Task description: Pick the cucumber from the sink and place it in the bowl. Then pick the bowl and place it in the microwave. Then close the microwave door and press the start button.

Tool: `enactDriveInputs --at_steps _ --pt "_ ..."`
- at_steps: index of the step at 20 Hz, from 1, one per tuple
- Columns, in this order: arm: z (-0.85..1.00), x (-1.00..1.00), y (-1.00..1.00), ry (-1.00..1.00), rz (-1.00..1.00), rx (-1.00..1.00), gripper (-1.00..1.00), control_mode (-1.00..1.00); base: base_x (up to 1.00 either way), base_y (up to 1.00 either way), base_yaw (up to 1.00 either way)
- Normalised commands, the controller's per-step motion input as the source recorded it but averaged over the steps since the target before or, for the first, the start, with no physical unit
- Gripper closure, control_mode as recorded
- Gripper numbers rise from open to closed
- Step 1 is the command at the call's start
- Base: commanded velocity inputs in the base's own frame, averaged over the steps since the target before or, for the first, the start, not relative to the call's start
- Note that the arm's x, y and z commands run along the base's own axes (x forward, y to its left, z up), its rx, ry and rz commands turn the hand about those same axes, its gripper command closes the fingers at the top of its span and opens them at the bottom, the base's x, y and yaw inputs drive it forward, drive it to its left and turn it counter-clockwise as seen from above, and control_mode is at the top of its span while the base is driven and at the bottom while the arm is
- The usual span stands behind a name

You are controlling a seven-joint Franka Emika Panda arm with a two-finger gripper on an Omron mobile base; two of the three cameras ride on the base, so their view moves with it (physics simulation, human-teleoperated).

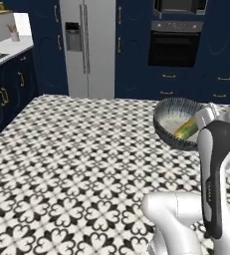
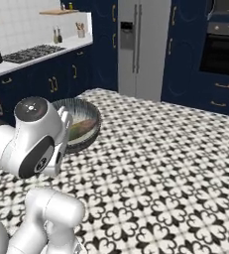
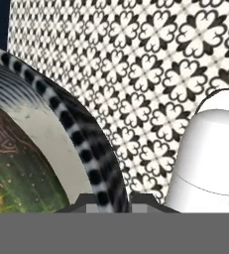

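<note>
step: carrying bowl [image 1: 175,121] to microwave | fingers clamped on bowl rim, right of frame | cucumber [image 1: 186,129] lay inside | advice: keep bowl level

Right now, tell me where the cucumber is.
The cucumber lies inside the bowl, which the gripper holds by its rim above the patterned floor, at the left base view's right.
</note>
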Motion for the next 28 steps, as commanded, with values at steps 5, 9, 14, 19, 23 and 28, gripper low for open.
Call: enactDriveInputs --at_steps 5,9,14,19,23,28 --pt "0.0 0.0 0.0 0.0 0.0 0.0 1.0 1.0 1.0 -0.34 -0.21" --pt "0.0 0.0 0.0 0.0 0.0 0.0 1.0 1.0 1.0 -0.05 -0.39" --pt "0.0 0.0 0.0 0.0 0.0 0.0 1.0 1.0 1.0 -0.16 -0.28" --pt "0.0 0.0 0.0 0.0 0.0 0.0 1.0 1.0 1.0 -0.26 -0.07" --pt "0.0 0.0 0.0 0.0 0.0 0.0 1.0 1.0 1.0 -0.56 0.0" --pt "0.0 0.0 0.0 0.0 0.0 0.0 1.0 1.0 1.0 -0.97 0.01"
